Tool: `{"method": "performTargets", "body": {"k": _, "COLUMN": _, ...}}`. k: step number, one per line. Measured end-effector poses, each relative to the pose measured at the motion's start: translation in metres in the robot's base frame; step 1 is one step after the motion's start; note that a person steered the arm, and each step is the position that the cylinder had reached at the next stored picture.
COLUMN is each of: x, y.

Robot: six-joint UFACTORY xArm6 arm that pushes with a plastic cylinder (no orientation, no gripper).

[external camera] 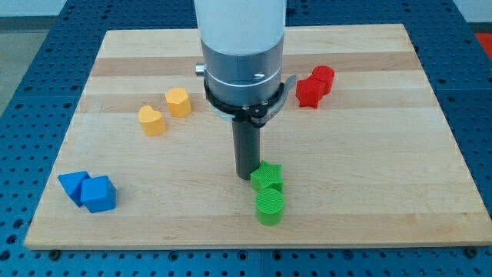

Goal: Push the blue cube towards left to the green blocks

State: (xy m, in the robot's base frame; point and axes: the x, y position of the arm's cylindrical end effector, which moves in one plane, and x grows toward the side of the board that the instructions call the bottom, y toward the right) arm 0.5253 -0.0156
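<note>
Distance is what matters: the blue cube [98, 194] sits far off toward the view's left of my tip [247, 176], near the counter's [369, 192] lower-left corner beside another blue block [73, 185]. My tip stands upright, touching the green star [267, 177], holding nothing; the green cylinder [270, 207] lies just below the star.

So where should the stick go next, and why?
Probably away from the green blocks and over toward the view's lower left. My tip sits right beside the green star, with the green cylinder just below it, while the blue cube waits far off beside another blue block. It needs to get behind the cube first.
</note>
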Motion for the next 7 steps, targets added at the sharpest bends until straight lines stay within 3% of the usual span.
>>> {"method": "performTargets", "body": {"k": 3, "x": -0.004, "y": -0.001}}
{"method": "performTargets", "body": {"k": 5, "x": -0.031, "y": -0.005}}
{"method": "performTargets", "body": {"k": 7, "x": -0.032, "y": -0.084}}
